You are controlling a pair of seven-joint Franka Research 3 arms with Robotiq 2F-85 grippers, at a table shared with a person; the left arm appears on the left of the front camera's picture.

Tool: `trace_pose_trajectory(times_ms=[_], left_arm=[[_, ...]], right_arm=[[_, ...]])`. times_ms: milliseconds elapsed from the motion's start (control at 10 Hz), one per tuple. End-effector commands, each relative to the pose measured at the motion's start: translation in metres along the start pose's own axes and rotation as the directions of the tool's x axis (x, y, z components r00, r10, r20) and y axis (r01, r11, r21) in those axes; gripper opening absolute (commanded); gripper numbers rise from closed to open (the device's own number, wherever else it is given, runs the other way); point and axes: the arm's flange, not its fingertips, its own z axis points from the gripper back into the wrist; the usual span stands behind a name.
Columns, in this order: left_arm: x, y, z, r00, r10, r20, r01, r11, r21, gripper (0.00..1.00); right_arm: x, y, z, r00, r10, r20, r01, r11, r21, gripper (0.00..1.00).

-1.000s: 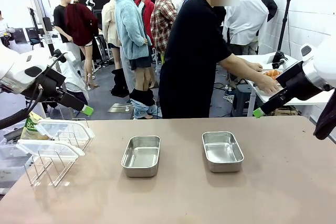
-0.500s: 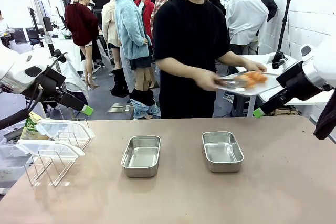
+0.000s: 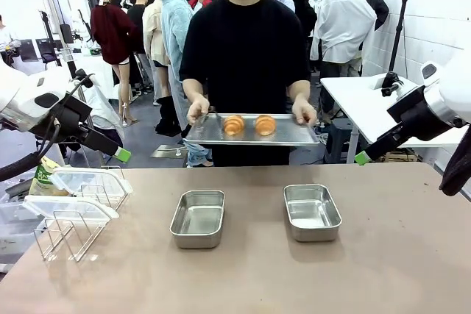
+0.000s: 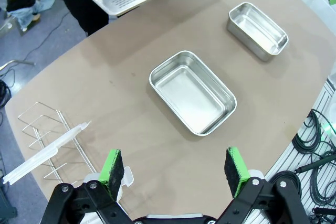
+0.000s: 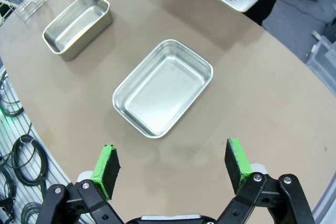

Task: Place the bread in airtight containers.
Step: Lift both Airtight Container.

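Turning away from the white side table (image 3: pixel 360 97) where they were bending a second ago, the person (image 3: pixel 246 56) is now facing the robot's table (image 3: pixel 294 277). They are holding a perforated metal tray (image 3: pixel 294 136) level above its far edge, one hand (image 3: pixel 197 110) gripping one end and the other hand (image 3: pixel 303 112) the opposite end. The two rolls are lying side by side near the tray's middle, one (image 3: pixel 234 125) toward picture left and one (image 3: pixel 265 124) just beside it. Half a second ago the tray was still swinging round from the right.

Both arms are staying where they were. The left gripper (image 4: pixel 173 167) is hanging high over the left part of the table with its green pads wide apart and nothing between them. The right gripper (image 5: pixel 170 162) is doing the same over the right part. The two tins are sitting open and empty in their earlier places, well apart, the left tin (image 3: pixel 198 218) under the left wrist camera and the right tin (image 3: pixel 311 212) under the right one, both between the robot's side and the tray.

At the table's left edge a wire rack (image 3: pixel 70 237) is carrying two clear plastic lids (image 3: pixel 88 179). Behind it a green and yellow packet (image 3: pixel 45 173) is showing print too small to read
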Motion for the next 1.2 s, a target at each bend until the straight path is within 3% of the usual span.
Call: trace_pose_trajectory(times_ms=[0,1100], left_arm=[[-0.0006,0.0013,-0.0008,1.000,0.003,0.001,-0.003,1.000,-0.007,1.00],[-0.0006,0.0013,-0.0008,1.000,0.003,0.001,-0.003,1.000,-0.007,1.00]], right_arm=[[-0.0002,-0.0002,-0.0008,1.000,-0.003,0.008,0.003,1.000,0.011,1.00],[-0.0002,-0.0002,-0.0008,1.000,-0.003,0.008,0.003,1.000,0.011,1.00]])
